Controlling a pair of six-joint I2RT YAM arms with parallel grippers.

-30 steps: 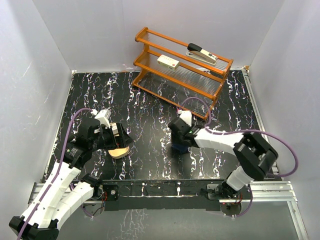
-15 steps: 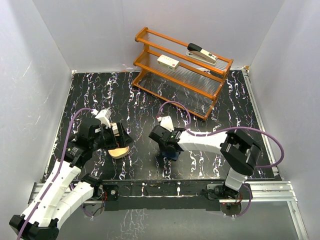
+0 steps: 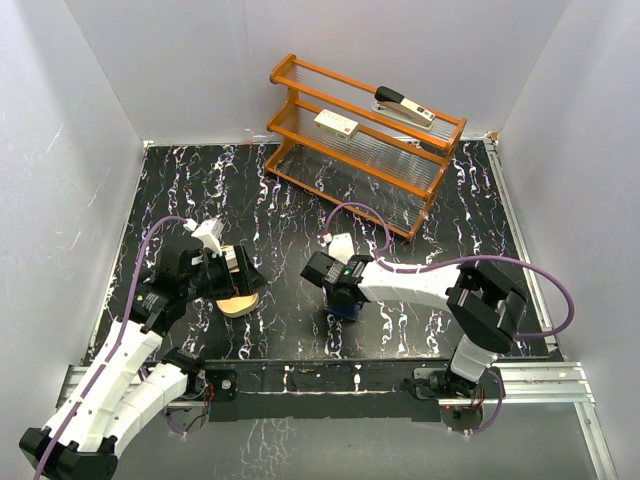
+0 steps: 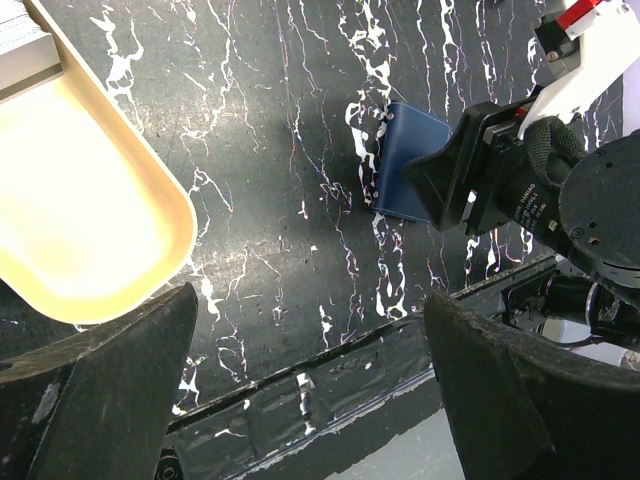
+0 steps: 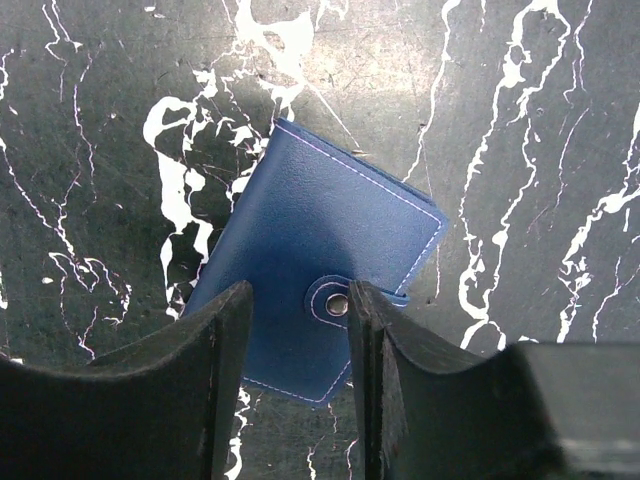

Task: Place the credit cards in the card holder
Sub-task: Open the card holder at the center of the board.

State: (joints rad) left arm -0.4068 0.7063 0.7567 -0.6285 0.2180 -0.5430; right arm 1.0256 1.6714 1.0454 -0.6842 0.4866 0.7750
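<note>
The card holder (image 5: 320, 250) is a closed navy wallet with a snap tab, lying flat on the black marbled table; it also shows as the card holder (image 4: 410, 160) in the left wrist view. My right gripper (image 5: 300, 330) hovers right over it, jaws partly apart, one finger beside the snap, nothing clamped. My left gripper (image 4: 310, 300) stands wide open and empty beside the tan oval tray (image 4: 90, 220). A pale edge at the tray's far end looks like the credit cards (image 4: 20, 50); most of them are out of view.
An orange wire rack (image 3: 360, 140) stands at the back with a cream box (image 3: 336, 124) and a stapler (image 3: 404, 107) on it. White walls close in three sides. The metal rail (image 3: 320, 375) runs along the near table edge.
The right gripper swung left over the card holder, then eased slightly back right, and its jaws have narrowed. The left arm has stayed where it was.
</note>
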